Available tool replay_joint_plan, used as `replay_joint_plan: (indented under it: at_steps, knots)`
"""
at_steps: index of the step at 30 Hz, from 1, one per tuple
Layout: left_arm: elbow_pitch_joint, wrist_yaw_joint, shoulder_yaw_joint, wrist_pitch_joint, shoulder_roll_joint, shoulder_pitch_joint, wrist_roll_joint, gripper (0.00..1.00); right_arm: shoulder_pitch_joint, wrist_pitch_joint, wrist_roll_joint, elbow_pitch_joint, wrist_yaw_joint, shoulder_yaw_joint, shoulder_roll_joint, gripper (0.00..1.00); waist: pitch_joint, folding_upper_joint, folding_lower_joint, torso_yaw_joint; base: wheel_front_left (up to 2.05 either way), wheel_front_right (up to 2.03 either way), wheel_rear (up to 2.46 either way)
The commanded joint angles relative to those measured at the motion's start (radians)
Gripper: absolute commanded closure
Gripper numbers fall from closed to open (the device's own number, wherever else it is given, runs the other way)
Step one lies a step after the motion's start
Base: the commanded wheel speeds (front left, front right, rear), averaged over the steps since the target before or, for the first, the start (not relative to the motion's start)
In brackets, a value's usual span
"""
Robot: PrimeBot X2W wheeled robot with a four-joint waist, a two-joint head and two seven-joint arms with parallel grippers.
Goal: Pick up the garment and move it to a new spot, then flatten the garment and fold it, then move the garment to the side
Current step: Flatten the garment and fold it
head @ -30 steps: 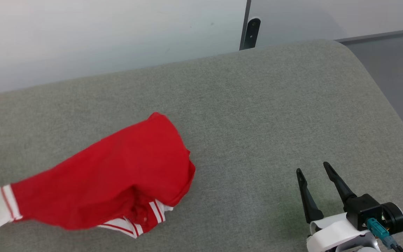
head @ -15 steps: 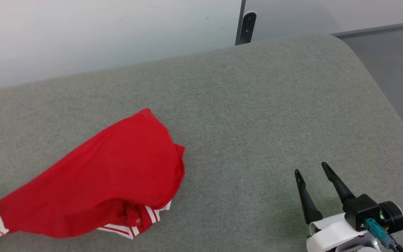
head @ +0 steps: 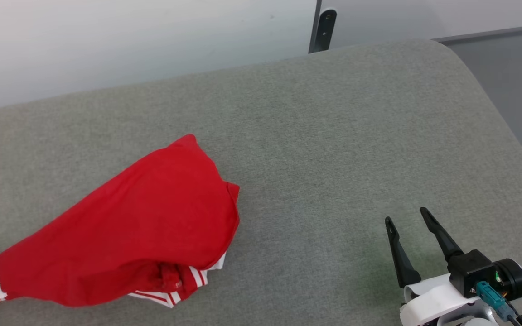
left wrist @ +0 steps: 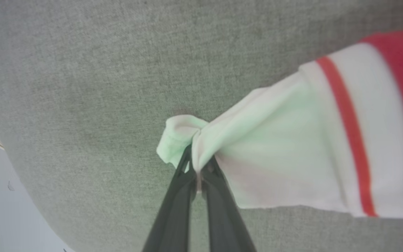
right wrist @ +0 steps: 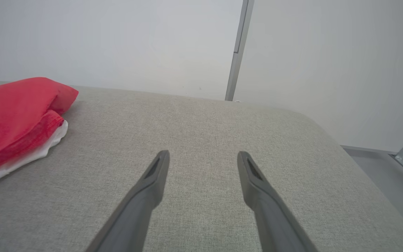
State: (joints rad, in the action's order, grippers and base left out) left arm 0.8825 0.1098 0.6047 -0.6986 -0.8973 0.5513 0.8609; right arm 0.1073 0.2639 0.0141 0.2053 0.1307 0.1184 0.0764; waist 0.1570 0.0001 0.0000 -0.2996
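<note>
Operator, your grey padded surface (head: 333, 136) extends beneath both grippers. The garment (head: 143, 226) lies bunched on it, well apart from your right gripper (head: 405, 214) and off to that gripper's left. Its white sleeve (left wrist: 275, 157) stretches away to the right of your left gripper (left wrist: 196, 164), whose jaws are clamped tight on the sleeve's gathered end. Your right gripper's jaws stand spread wide over the surface, holding nothing.

Red garment (head: 143, 217) with white, red-striped sleeve trim; grey-green cushion (head: 333, 136); black tool fingers (head: 401, 253).
</note>
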Motion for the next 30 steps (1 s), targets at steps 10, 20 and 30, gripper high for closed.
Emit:
replay_joint_plan:
  at_steps: [10, 20, 30]
  knots:
    - [0.011, 0.02, 0.015, 0.061, 0.028, 0.082, 0.034, 0.0, -0.007, 0.001, -0.001, 0.018, 0.0, 0.007, 0.002, 0.0, -0.051, -0.0001, 0.0, 0.057, 0.0, 0.0, 0.0]
    - [-0.077, 0.02, 0.007, 0.232, 0.046, 0.125, 0.137, 0.0, -0.053, 0.001, 0.007, 0.025, 0.0, 0.012, 0.017, 0.0, -0.145, -0.0001, 0.0, 0.134, 0.0, 0.0, 0.0]
    - [-0.238, 0.02, -0.002, 0.54, 0.13, 0.04, 0.191, 0.0, -0.093, 0.001, 0.017, 0.019, 0.0, 0.034, 0.013, 0.0, -0.225, -0.0001, 0.0, 0.228, 0.0, 0.0, 0.0]
